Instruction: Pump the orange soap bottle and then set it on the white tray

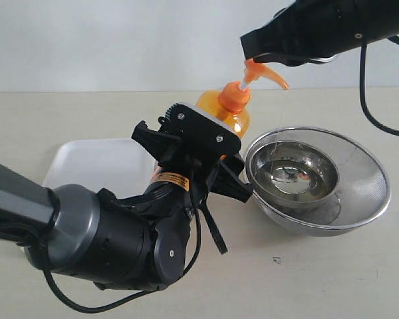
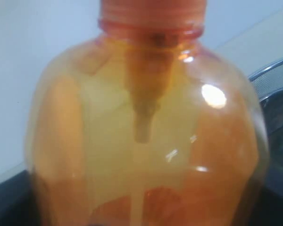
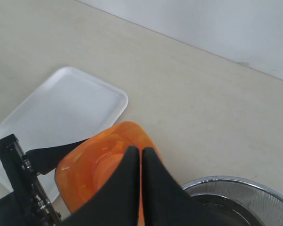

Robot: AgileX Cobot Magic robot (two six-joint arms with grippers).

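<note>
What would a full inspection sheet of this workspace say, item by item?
Surface: pale beige table.
Job's things: orange soap bottle, tilted toward the bowl; white tray behind the left arm, visible part bare.
Clutter: round steel bowl inside a mesh strainer.
Grippers: left end effector closed on the bottle; right end effector shut, at the pump head.
Cables: black cable hanging from the right arm; second black cable by the left arm.
Surroundings: white wall.
</note>
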